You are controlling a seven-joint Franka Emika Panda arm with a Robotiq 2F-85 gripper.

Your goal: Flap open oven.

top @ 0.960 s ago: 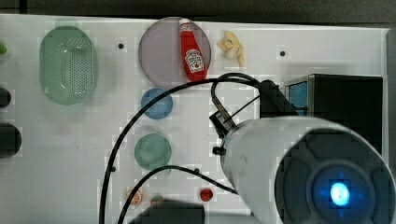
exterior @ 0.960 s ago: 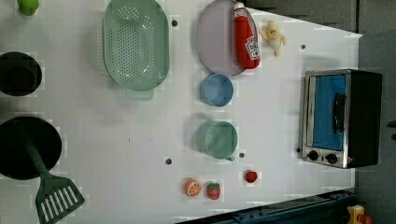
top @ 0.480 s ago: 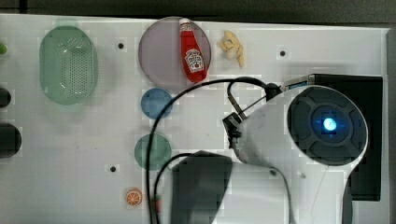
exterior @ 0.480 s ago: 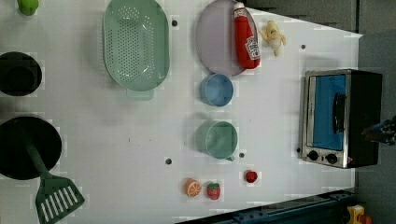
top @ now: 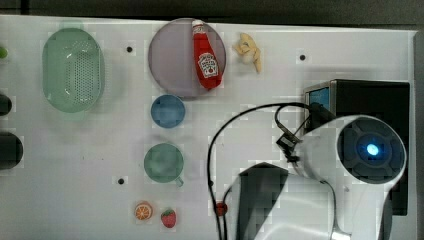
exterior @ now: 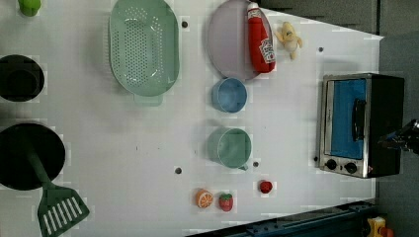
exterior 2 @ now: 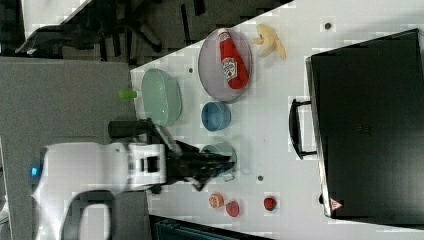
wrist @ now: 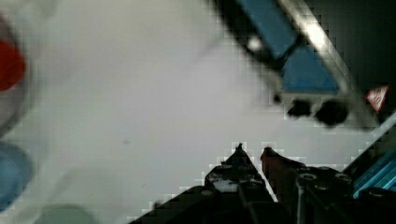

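1. Oven (exterior: 359,126) sat on the white table (exterior: 123,148), at the left view's right edge, door shut, blue glass and bar handle (exterior: 357,120) facing the rest of the tabletop; 2 black knobs (exterior: 341,166) sat beside the glass.
2. Gripper (wrist: 252,151) hovered over bare table in front of the oven, near its knob end; fingertips nearly together, narrow gap, nothing held. Not touching the oven.
3. In the top view the white arm (top: 350,170) covered most of the oven top, a black cable (top: 240,125) looping off it on the side away from the oven.
4. Green mug (exterior: 228,146) stood well apart from the oven, opposite its door; blue bowl (exterior: 229,95) just beside the mug.
5. Ketchup bottle (exterior: 260,37) lay on the grey plate (exterior: 227,39), beyond the blue bowl from the mug; a yellow toy (exterior: 289,38) lay next to the bottle, nearer the oven.
6. Small red fruit (exterior: 266,186) sat nearest the oven's knob end; strawberry (exterior: 226,201) and orange slice (exterior: 204,198) further out.
7. Green colander (exterior: 143,47), black pan (exterior: 27,158) and green spatula (exterior: 59,210) were far from the oven.
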